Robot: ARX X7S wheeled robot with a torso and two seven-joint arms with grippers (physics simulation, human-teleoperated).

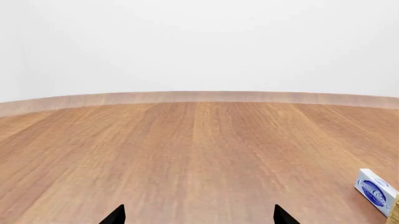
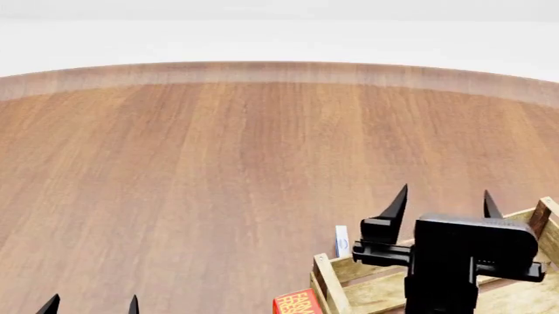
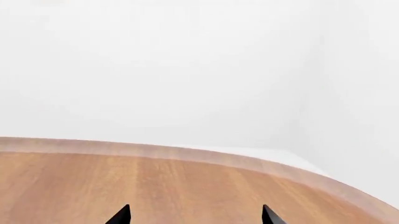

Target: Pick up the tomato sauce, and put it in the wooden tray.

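Note:
The wooden tray (image 2: pixel 324 280) shows at the head view's lower right, cut by the frame edge; its corner also shows in the left wrist view (image 1: pixel 395 213). Just left of the tray's near corner, a red label with yellow lettering (image 2: pixel 295 305) pokes up from the bottom edge. It looks like a box, mostly out of frame. My right gripper (image 2: pixel 446 195) hangs open above the tray's left part, holding nothing; its wrist view (image 3: pixel 195 217) shows only bare table. My left gripper (image 2: pixel 91 305) is open at the lower left, far from both (image 1: pixel 199 217).
A small white-and-blue box (image 2: pixel 342 241) stands against the tray's far-left outer side, also seen in the left wrist view (image 1: pixel 376 191). The round wooden table (image 2: pixel 218 163) stretches ahead to its curved far edge, with white walls beyond.

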